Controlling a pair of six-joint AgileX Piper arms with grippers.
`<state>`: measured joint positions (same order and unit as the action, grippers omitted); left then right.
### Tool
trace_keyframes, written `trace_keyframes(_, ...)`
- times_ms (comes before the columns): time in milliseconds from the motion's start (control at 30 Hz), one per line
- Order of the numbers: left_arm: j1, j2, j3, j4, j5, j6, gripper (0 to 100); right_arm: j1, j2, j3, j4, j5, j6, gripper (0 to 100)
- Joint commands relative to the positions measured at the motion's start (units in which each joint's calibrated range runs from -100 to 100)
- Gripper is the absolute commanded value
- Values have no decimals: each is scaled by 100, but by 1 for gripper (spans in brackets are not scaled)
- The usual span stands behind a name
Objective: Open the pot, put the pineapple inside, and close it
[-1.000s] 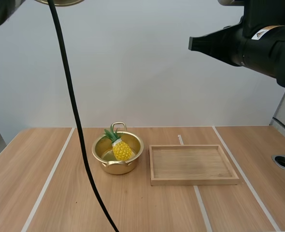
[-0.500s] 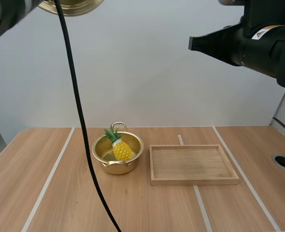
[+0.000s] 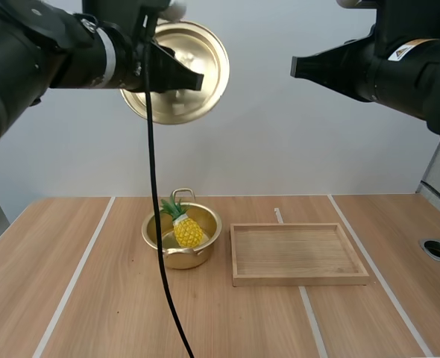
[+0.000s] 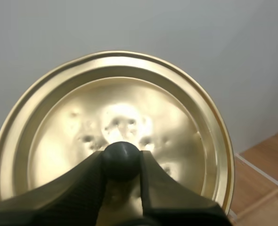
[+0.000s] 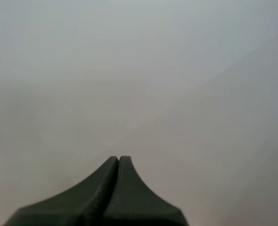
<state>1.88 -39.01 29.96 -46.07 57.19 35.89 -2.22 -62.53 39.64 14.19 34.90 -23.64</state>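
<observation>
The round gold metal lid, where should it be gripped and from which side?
Grip the small black round knob at the centre of the round gold metal lid, from its outer side. It is the only raised part of the disc, and the fingers of the left gripper pinch it now.

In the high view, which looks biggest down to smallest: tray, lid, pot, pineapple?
Wooden tray and lid look about alike; the lid, held up nearer the camera, can't be ranked.
Then the pot.
Then the pineapple.
</observation>
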Motion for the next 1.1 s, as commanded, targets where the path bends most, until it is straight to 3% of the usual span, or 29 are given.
trace_keyframes(0, -11, 235, 73, 64, 309, -73, 0, -16, -63, 14, 17, -122, 19, 0)
trace_keyframes(433, -11, 877, 1103, 342, 309, 78, 0, -16, -63, 14, 49, -122, 19, 0)
trace_keyframes(1067, -11, 2191, 1103, 432, 838, 78, 0, -16, -63, 14, 49, -122, 19, 0)
